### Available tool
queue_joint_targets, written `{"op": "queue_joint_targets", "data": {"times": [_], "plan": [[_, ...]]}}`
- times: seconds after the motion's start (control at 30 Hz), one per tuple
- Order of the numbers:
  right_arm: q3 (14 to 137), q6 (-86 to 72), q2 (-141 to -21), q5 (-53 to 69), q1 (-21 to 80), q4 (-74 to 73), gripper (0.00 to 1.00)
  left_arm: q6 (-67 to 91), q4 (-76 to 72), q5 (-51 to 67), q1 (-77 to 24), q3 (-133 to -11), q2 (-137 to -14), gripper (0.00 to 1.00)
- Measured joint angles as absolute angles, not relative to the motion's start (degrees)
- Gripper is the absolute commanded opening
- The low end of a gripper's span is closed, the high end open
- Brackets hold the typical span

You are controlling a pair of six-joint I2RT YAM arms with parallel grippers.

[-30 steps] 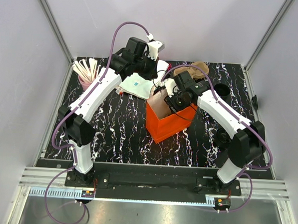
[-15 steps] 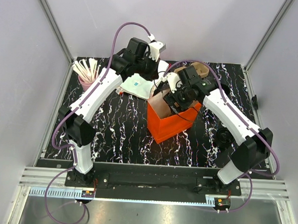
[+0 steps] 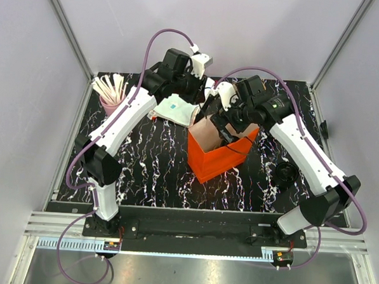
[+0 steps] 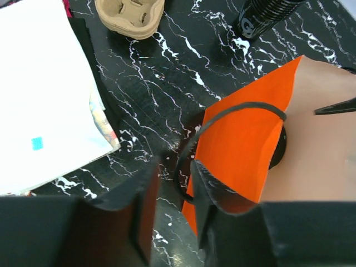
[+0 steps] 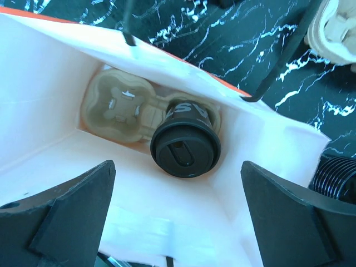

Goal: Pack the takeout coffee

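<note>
The left arm stretches far across the table, elbow bent, wrist turned down toward the orange bag. The left claw stands slightly parted, with the bag's black handle looping loose through the gap. A second ago it was pressed together there. White paper lies to that claw's left.

The right arm arches high, its wrist slanting down over the bag's mouth. The right claw is spread wide and holds nothing. A second ago it sat lower, down in the bag and half closed; it has since lifted out and drawn back toward the far side.

Directly beneath the right claw, the cup stands upright, lidded, at the bag's bottom, in one hollow of the tray. The other hollow lies to the claw's left.
</note>
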State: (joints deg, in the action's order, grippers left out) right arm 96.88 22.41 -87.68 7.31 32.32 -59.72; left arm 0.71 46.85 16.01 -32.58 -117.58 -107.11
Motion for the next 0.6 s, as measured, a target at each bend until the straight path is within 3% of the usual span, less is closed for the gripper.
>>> {"op": "queue_joint_targets", "data": {"times": [0.3,0.47,0.6], "plan": [[101.2,22.8,-85.6,9.5,32.3,-62.5,1.00,-0.3,46.9,16.1,-33.0,-117.6,-107.1,0.72],[103.4,23.2,-83.5,9.6,32.3,-63.1,1.00,-0.6,46.9,16.1,-33.3,-117.6,-107.0,0.76],[104.0,23.1,-81.7,7.2,32.3,-62.4,1.00,-0.7,46.9,16.3,-33.4,-117.6,-106.7,0.68]]}}
